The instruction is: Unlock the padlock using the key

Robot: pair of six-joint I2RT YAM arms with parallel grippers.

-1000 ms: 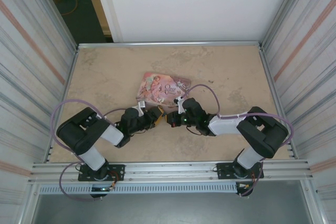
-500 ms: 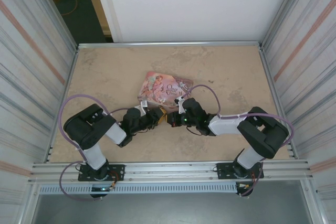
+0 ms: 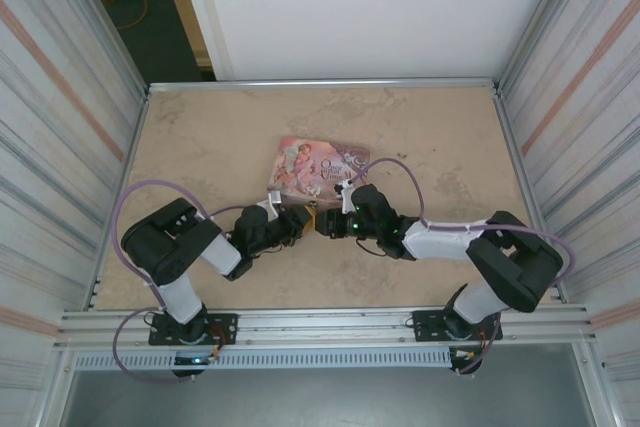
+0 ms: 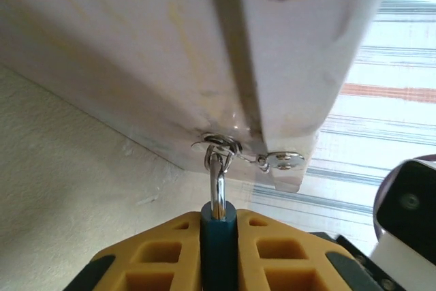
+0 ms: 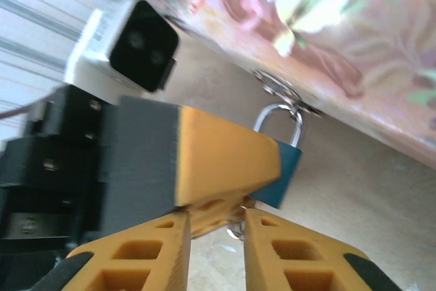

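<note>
Beige table (image 3: 200, 147); padlock (image 5: 282, 165) tight in left end effector (image 4: 219, 233), right end effector (image 5: 216, 219) ajar, per wrist views

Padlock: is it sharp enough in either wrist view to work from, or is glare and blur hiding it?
Left wrist: padlock body and shackle fairly sharp, a bright glint on the shackle; the tin above looks pale and washed out. Right wrist: padlock usable though slightly soft; the tin's artwork is blurred and overexposed. Top external: evenly lit, padlock too small to resolve.
</note>
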